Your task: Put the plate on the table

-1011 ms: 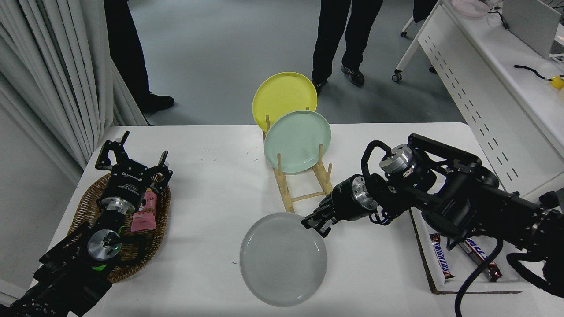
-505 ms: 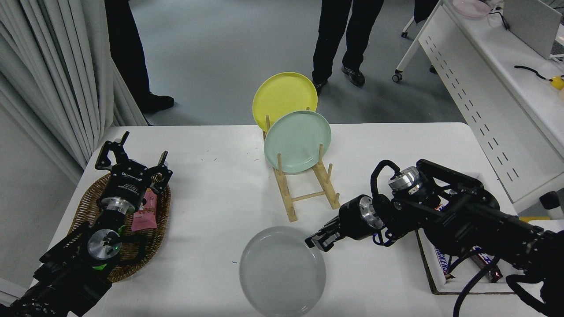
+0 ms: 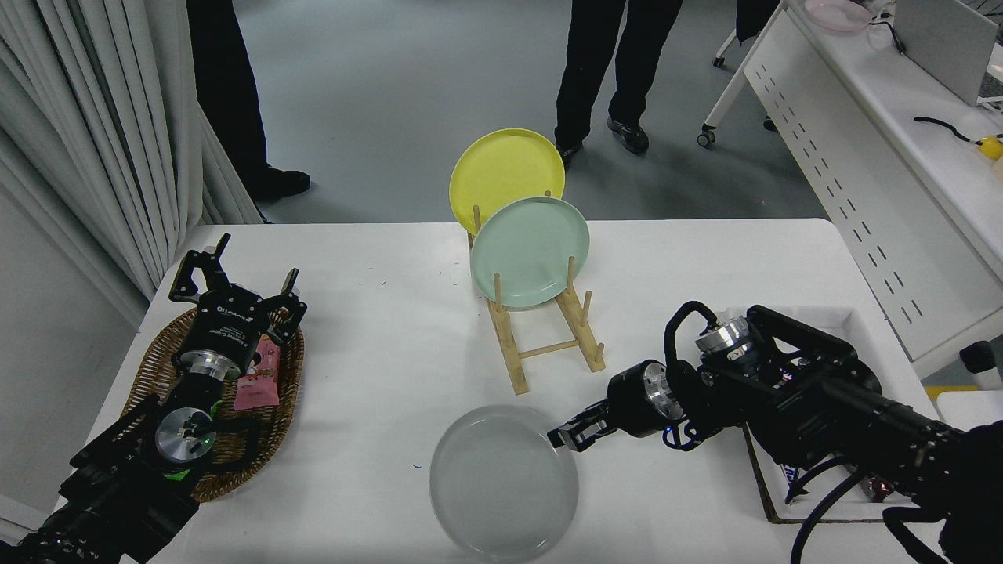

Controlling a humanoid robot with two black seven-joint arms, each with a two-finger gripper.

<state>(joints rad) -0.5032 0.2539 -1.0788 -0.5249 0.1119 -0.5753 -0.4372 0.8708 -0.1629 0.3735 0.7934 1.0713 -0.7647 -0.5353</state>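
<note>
**A:** Head view, only one we get. The grey plate (image 3: 504,479) lies on the white tabletop (image 3: 376,368), near edge, roughly centre, just in front of the wooden rack (image 3: 548,345). Looks flat to me, rim up, no tilt I can make out. So I'd call the placing basically done.

**B:** And the right pincer (image 3: 570,435)? Is it holding the thing or not?

**A:** It sits right at the plate's right-far rim, low, reaching in from the right. Whether the fingers are clamped on the rim or just off it, can't tell, it's dark-on-dark and small. Grabbing at the rim makes sense though, it's the only bit a thin plate offers.

**B:** What's left in the rack?

**A:** The mint green plate (image 3: 530,251) and behind it the yellow plate (image 3: 505,176), both upright between the pegs. The near slots are bare, which is probably why the grey one lands right in front.

**B:** Left arm?

**A:** Parked at the near left, left pincer (image 3: 235,286) spread wide above the wicker basket (image 3: 157,368) with a pink packet in it. At the far side, a couple of people stand around, only legs showing.
</note>
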